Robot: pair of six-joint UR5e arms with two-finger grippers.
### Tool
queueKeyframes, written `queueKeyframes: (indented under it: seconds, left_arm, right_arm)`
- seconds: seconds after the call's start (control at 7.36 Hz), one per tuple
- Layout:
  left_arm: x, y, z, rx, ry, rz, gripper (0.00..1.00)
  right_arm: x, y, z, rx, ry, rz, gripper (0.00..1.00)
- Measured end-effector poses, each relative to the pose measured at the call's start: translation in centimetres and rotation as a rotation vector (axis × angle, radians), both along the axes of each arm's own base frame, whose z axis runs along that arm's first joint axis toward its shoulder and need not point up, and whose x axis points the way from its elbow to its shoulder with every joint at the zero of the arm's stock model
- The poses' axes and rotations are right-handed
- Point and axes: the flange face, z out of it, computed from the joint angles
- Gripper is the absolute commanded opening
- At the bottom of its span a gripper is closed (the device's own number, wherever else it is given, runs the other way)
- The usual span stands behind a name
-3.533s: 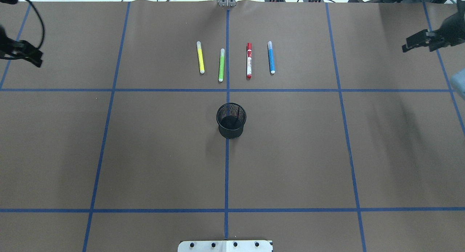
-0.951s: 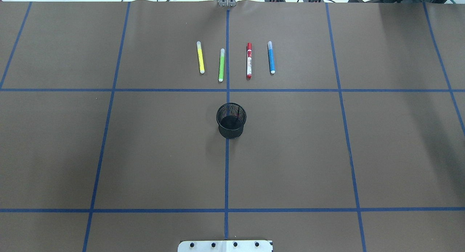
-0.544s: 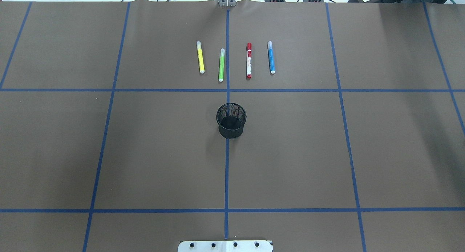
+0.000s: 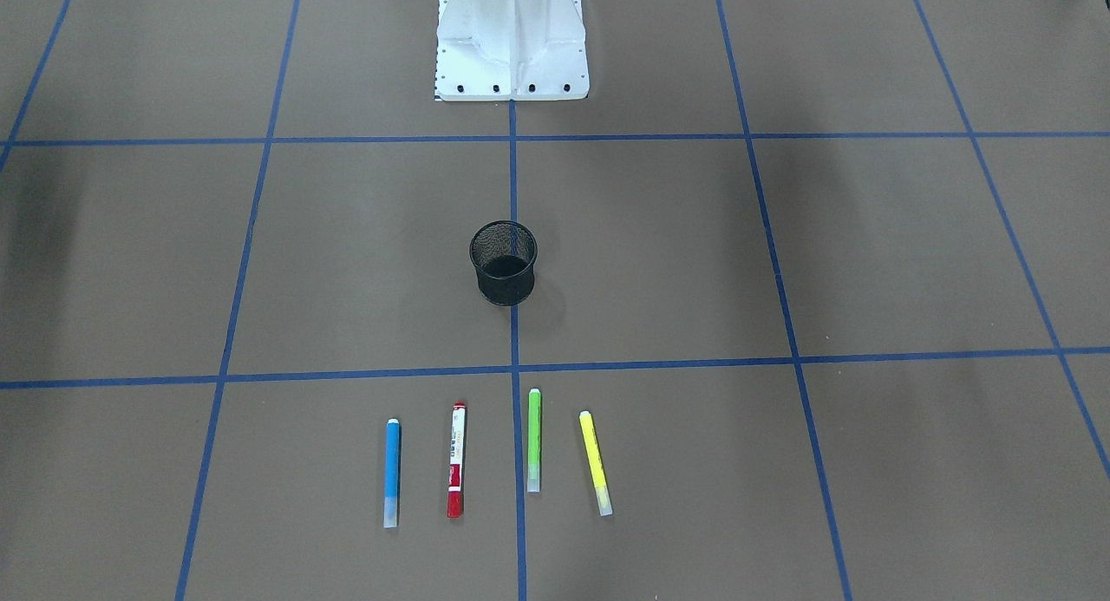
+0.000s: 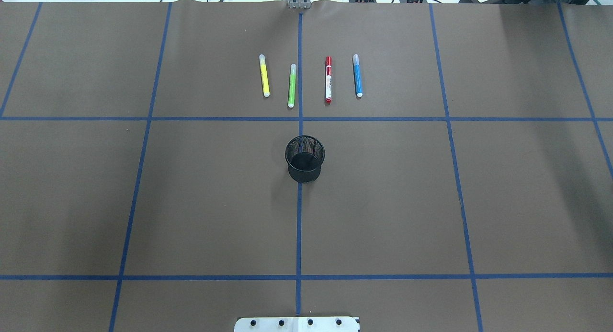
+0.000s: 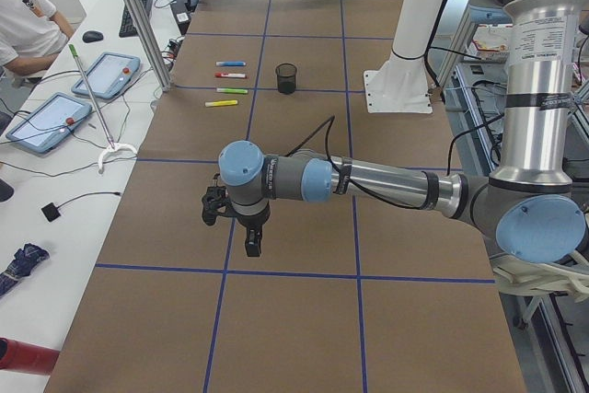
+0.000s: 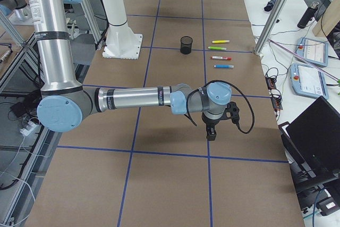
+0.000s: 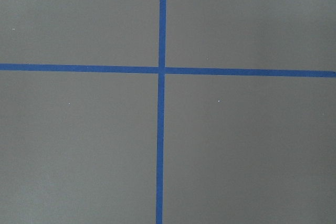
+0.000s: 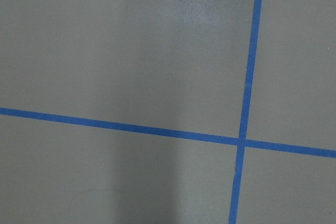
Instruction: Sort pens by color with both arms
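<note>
The left tool [image 6: 243,229] hangs over the brown-papered surface [image 5: 143,202] at the end of the near left arm [image 6: 386,183], close to a crossing of blue tape lines [image 8: 161,70]. It shows in the left side view only, and I cannot tell how wide its jaws stand. The right tool [image 7: 215,126] hangs likewise on the right arm [image 7: 133,98], over the opposite end of the surface. It too shows in one side view only, so its opening cannot be judged. Each wrist camera sees only bare paper and crossed tape.

Both tools are well apart from the pens. A black wire-mesh cup [image 5: 305,158] stands upright on the centre tape line, between the white pedestal base [image 4: 512,42] and the pens. Beyond it, four pens lie flat in a row, roughly parallel and apart from one another: the yellow pen [image 5: 264,75] and the green pen [image 5: 291,85] on the robot's left of the centre line, the red-and-white pen [image 5: 328,80] and the blue pen [image 5: 357,75] on its right.
</note>
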Motion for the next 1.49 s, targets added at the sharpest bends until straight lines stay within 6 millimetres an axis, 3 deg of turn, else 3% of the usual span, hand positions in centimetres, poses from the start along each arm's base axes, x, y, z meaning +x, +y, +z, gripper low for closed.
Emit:
queueKeyframes:
  seconds: [0.54,1.49]
  left_arm:
    - [0.1,-0.6,-0.5,0.017,0.000,0.002,1.00]
    - [0.1,-0.4,0.4,0.001,-0.005,0.004,1.00]
  right_arm:
    - [0.3,0.6,0.5,-0.010,0.003,0.004,1.00]
    - [0.6,0.8,1.5,-0.047,0.051,0.007,1.00]
